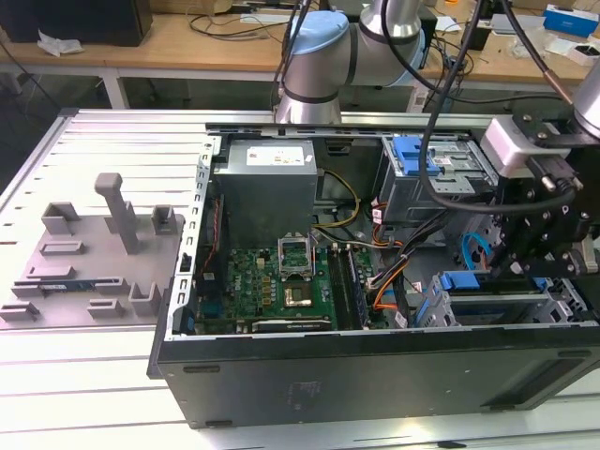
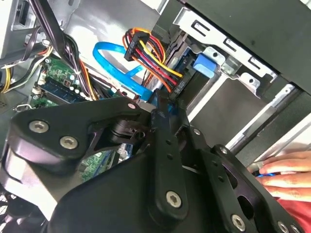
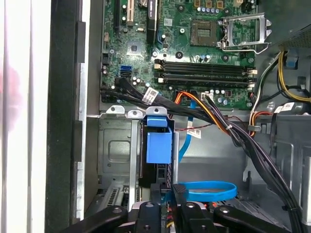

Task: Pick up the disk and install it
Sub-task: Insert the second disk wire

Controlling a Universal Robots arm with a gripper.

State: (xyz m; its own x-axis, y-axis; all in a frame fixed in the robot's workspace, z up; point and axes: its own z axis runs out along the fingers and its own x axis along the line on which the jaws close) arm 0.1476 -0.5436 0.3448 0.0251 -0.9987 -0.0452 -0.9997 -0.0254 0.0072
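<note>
My gripper (image 1: 539,246) hangs inside the open computer case (image 1: 375,375), down at the drive bay (image 1: 497,300) on the exterior view's right; in the first wrist view its black linkage (image 3: 160,216) crowds the near edge, and my fingers are partly open. Just ahead of them the disk (image 3: 159,145) stands on edge in the metal cage — its bright blue carrier frame showing, its metal body mostly hidden between the cage walls. A looped blue data cable (image 3: 209,190) lies just beside it, and a bundle of red, yellow and black power wires (image 2: 148,53) runs close by. A person's hand (image 2: 286,170) rests near the case edge in the second wrist view. Farther off sit the green motherboard (image 1: 281,281) and — at the back — the grey power supply (image 1: 267,183).
</note>
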